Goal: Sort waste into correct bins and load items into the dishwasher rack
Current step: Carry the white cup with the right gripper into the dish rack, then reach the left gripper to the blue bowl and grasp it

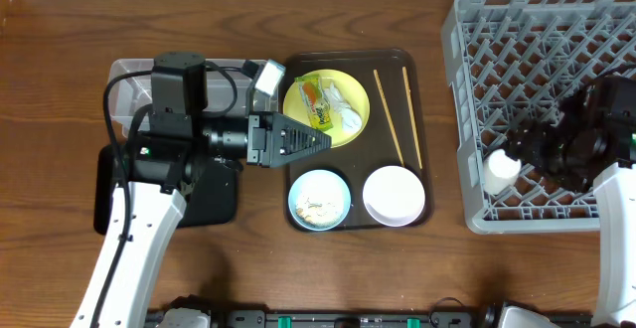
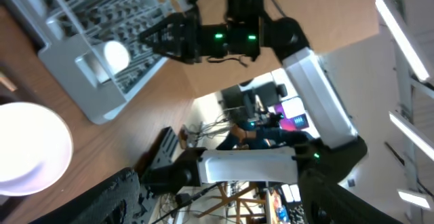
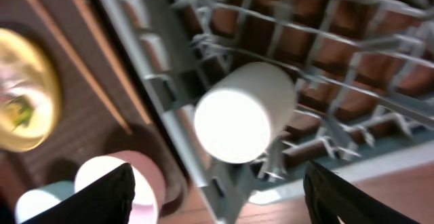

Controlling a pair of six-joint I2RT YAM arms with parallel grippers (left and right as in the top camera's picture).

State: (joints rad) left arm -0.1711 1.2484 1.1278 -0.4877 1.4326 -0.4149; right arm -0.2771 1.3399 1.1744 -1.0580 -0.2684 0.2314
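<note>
The cup (image 1: 502,169) stands upside down in the rack's (image 1: 537,30) near left corner; the right end effector (image 1: 522,151) is released, fingers wide and clear of it, so that loading step looks done

The left end effector (image 1: 323,139), also released, hovers by the plate (image 1: 348,82), which holds the wrapper (image 1: 318,104) and paper (image 1: 350,109); next it likely needs a low pinch on the wrapper

Blue bowl (image 1: 294,201) holds scraps (image 1: 320,205); the pink bowl (image 1: 394,195) is empty; chopsticks (image 1: 390,119) lie beside them
</note>
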